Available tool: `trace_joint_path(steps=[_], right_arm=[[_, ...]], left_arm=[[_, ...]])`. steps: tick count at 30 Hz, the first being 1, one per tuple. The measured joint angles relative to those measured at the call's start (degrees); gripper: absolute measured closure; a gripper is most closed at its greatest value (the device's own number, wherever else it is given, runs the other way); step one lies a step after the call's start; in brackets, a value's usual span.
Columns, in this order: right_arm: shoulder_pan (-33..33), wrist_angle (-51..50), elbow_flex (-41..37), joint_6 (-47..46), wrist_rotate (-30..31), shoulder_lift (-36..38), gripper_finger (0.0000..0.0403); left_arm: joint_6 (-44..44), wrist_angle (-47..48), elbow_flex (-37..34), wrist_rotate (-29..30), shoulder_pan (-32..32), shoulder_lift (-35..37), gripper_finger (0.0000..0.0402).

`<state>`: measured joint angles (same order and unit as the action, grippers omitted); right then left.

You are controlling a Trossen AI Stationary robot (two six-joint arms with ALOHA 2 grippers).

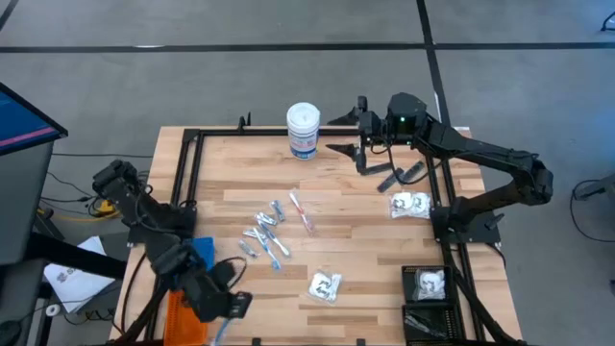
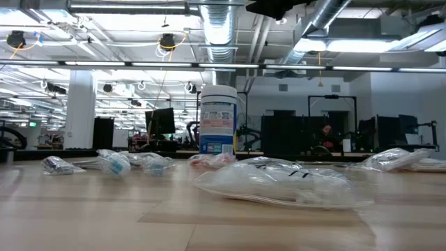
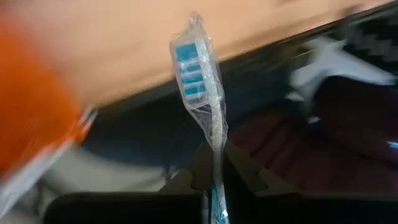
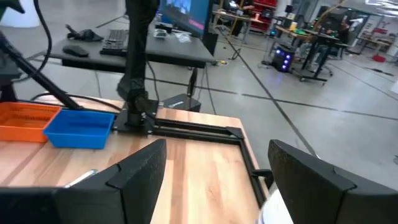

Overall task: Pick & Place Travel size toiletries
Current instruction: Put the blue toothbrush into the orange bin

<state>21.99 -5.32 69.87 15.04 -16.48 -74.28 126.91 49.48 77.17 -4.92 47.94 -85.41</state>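
Observation:
The travel size toiletries lie mid-table: small silver-blue tubes (image 1: 264,233), a white-and-red stick (image 1: 303,211), clear packets (image 1: 325,285) (image 1: 410,205) and slim black pieces (image 1: 399,178). My left gripper (image 1: 231,309) hangs at the table's near left edge beside the orange bin (image 1: 183,317), shut on a wrapped toothbrush (image 3: 198,74). My right gripper (image 1: 344,135) stands open at the far edge, next to the white canister (image 1: 303,130), nothing between its fingers (image 4: 143,168). My left gripper pinches the toothbrush's thin handle (image 3: 216,140) between its two fingers. The fingers slant downward and lie along the handle. The blue-bristled head (image 3: 189,62), in clear wrap, sticks out past the fingertips, and the toothbrush is lifted clear of the table.
A blue bin (image 1: 202,252) stands beside the orange bin at the left. A black bin (image 1: 428,288) at the near right holds a packet. A black metal frame (image 1: 192,144) runs along the table's edges. In the low view a clear packet (image 2: 279,183) lies closest.

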Motion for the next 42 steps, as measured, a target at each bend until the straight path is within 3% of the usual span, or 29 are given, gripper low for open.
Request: trace_joint_path(steps=[4,12,17,20,25,33,42], right_arm=[[-1.1,0.0,0.0,1.7,0.0,0.0,0.0127],[-1.3,0.0,0.0,2.1,0.0,0.0,0.0127],[-1.3,0.0,0.0,2.0,0.0,0.0,0.0127],[-1.8,0.0,0.0,2.0,0.0,0.0,0.0127],[-2.1,0.2,0.0,2.0,0.0,0.0,0.0127],[-2.1,0.2,0.0,2.1,0.0,0.0,0.0127],[-2.1,0.2,0.0,2.1,0.0,0.0,0.0127]], left_arm=[[8.6,1.3,1.0,-8.4,3.8,-1.8,0.0396],[8.1,8.5,0.9,-9.2,7.2,-9.4,0.0395],[10.1,8.7,0.8,-15.3,10.6,-12.8,0.0395],[10.9,9.7,0.8,-15.8,11.8,-13.9,0.0395],[11.1,11.5,-1.4,-17.5,10.9,-14.4,0.0395],[11.2,11.0,-6.9,-31.2,5.4,-14.5,0.0395],[10.3,9.3,-10.4,-32.9,4.1,-14.4,0.0395]])
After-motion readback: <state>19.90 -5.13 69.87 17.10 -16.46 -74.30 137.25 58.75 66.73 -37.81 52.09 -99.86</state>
